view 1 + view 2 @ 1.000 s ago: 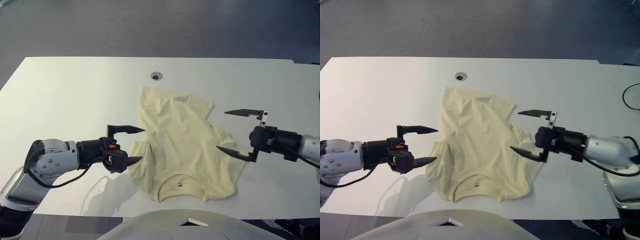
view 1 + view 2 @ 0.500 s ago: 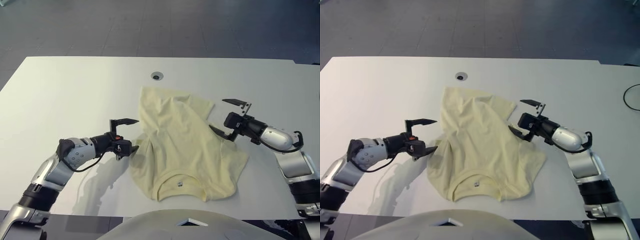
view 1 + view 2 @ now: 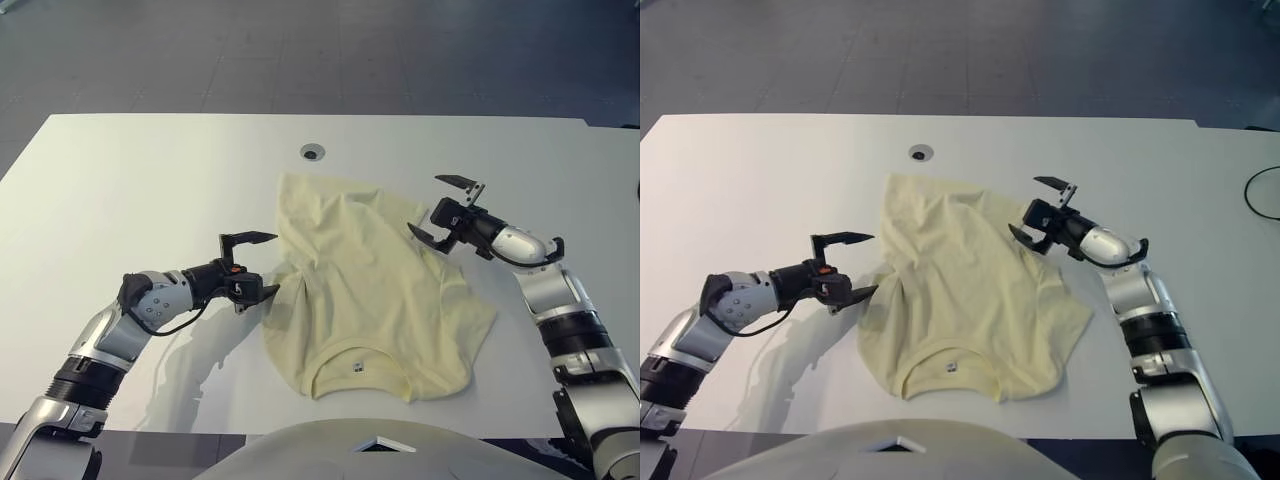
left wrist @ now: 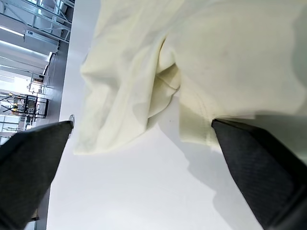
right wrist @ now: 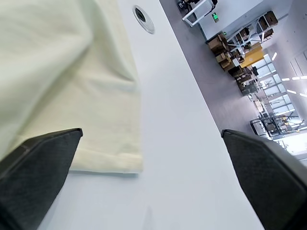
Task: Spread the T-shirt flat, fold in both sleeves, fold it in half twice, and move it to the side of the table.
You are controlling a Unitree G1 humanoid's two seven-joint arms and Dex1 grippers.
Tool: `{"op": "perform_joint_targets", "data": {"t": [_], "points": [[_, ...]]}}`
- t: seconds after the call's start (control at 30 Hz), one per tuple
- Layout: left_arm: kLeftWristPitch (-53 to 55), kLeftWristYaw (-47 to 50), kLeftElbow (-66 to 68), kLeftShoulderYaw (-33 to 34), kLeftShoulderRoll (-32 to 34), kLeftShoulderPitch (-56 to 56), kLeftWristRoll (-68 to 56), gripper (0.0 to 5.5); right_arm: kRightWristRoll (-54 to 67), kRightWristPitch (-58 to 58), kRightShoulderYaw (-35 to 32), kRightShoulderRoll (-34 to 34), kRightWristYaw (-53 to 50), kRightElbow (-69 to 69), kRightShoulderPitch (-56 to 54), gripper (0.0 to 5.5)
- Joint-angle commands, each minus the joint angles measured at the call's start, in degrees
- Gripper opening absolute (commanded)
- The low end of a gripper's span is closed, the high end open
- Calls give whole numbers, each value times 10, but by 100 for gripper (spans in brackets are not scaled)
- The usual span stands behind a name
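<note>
White tabletop (image 3: 120,160) is being covered by a crumpled T-shirt (image 3: 370,300), which is being flanked by left gripper (image 3: 275,263) and right gripper (image 3: 425,204), both spread open.

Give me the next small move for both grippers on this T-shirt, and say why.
Probably shut both on the fabric. The T-shirt lies rumpled, not flat; the left gripper stands open at its bunched sleeve, the right gripper open at the right hem corner, so gripping comes before pulling outward.
</note>
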Motion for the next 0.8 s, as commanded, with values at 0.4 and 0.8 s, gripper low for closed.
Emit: {"op": "perform_joint_targets", "data": {"t": [0.4,0.8], "points": [[30,-12,-41,13,32,65,8,540,-97,-60,67,34,-80,243,-122,539],[67,12,-82,69,65,139,31,540,-162,-87,112,32,-169,393,-224,539]]}}
